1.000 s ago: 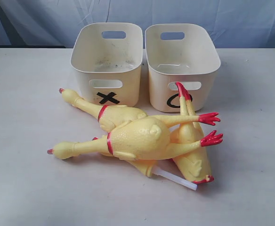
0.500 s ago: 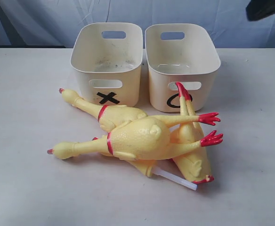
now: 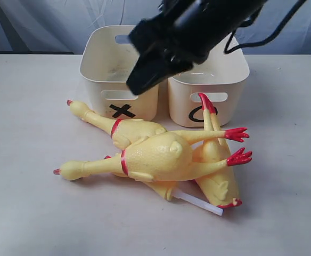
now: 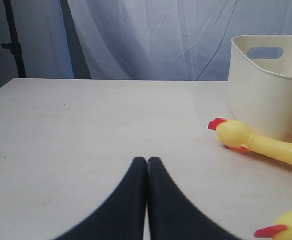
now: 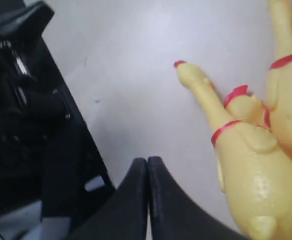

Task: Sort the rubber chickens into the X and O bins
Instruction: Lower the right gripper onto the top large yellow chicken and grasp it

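Observation:
The rubber chickens lie in a pile in front of the two cream bins. A large one (image 3: 155,157) lies on top, a second (image 3: 118,125) stretches toward the X bin (image 3: 91,61), and a third (image 3: 217,160) has its red feet against the O bin (image 3: 232,88). The small chicken's white tube (image 3: 201,203) sticks out underneath. My right gripper (image 3: 134,88) hangs shut above the X bin's front wall and holds nothing. In its wrist view this gripper (image 5: 147,161) is beside the top chicken (image 5: 251,170). My left gripper (image 4: 147,161) is shut and empty over bare table, apart from two chicken heads (image 4: 233,134).
The right arm (image 3: 198,26) crosses above both bins and hides part of their rims. A black structure (image 5: 31,125) fills one side of the right wrist view. A blue-grey curtain (image 4: 151,35) hangs behind the table (image 3: 33,202).
The right arm has swung in from the upper right, from nearly out of view to above the bins. The chickens and bins have not moved.

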`<state>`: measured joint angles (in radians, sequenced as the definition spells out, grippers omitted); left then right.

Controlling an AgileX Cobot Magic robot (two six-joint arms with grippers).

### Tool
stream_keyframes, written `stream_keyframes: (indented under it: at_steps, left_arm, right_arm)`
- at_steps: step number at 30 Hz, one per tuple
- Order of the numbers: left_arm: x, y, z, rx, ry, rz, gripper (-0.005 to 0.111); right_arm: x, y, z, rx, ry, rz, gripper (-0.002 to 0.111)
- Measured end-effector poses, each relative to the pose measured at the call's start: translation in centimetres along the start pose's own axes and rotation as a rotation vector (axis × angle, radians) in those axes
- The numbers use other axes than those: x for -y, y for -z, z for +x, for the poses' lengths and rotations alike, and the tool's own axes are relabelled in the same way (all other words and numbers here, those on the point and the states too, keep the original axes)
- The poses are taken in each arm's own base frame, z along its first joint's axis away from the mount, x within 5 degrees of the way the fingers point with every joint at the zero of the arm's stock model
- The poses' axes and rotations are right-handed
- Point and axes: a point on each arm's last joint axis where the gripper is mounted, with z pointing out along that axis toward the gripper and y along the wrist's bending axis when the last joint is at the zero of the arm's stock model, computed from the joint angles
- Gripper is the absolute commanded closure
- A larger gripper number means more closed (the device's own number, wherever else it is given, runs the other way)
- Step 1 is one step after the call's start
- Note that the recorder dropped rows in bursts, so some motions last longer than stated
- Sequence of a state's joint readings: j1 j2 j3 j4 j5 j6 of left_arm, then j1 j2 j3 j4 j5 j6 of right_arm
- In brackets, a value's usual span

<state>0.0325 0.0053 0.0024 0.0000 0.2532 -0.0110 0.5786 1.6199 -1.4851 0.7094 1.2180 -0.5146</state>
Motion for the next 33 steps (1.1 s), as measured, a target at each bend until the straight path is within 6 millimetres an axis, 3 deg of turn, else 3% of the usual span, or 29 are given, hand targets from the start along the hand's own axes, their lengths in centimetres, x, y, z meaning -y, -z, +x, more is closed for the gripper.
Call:
stream_keyframes:
  at_steps: [3, 5, 7, 12, 13, 16, 20, 25, 33]
  left_arm:
    - [0.0, 0.0, 0.0, 0.0, 0.0, 0.0, 0.107]
    - [0.0, 0.0, 0.0, 0.0, 0.0, 0.0, 0.107]
    - [0.0, 0.0, 0.0, 0.0, 0.0, 0.0, 0.107]
    - [0.0, 0.0, 0.0, 0.0, 0.0, 0.0, 0.107]
    - [0.0, 0.0, 0.0, 0.0, 0.0, 0.0, 0.107]
    - [0.0, 0.0, 0.0, 0.0, 0.0, 0.0, 0.107]
    - [0.0, 0.0, 0.0, 0.0, 0.0, 0.0, 0.107]
    - [0.0, 0.0, 0.0, 0.0, 0.0, 0.0, 0.107]
    - [0.0, 0.0, 0.0, 0.0, 0.0, 0.0, 0.107]
  right_arm:
    - [-0.9, -2.4, 0.6, -0.138, 0.13, 0.086, 0.107]
    - [-1.0, -3.7, 1.0, -0.232, 0.192, 0.176, 0.096]
    - [-1.2, -4.8, 1.3, -0.291, 0.215, 0.232, 0.078]
    - [-3.1, -6.5, 1.7, -0.345, 0.282, 0.249, 0.008]
    - [-3.6, -6.8, 1.8, -0.357, 0.315, 0.253, 0.004]
    - [-4.5, -7.5, 1.9, -0.383, 0.423, 0.286, 0.013]
    - [-4.0, -9.1, 2.1, -0.452, 0.492, 0.363, 0.03]
    - [-1.9, -12.0, 2.2, -0.542, 0.564, 0.465, 0.022]
    - [1.4, -14.8, 2.3, -0.653, 0.637, 0.629, 0.022]
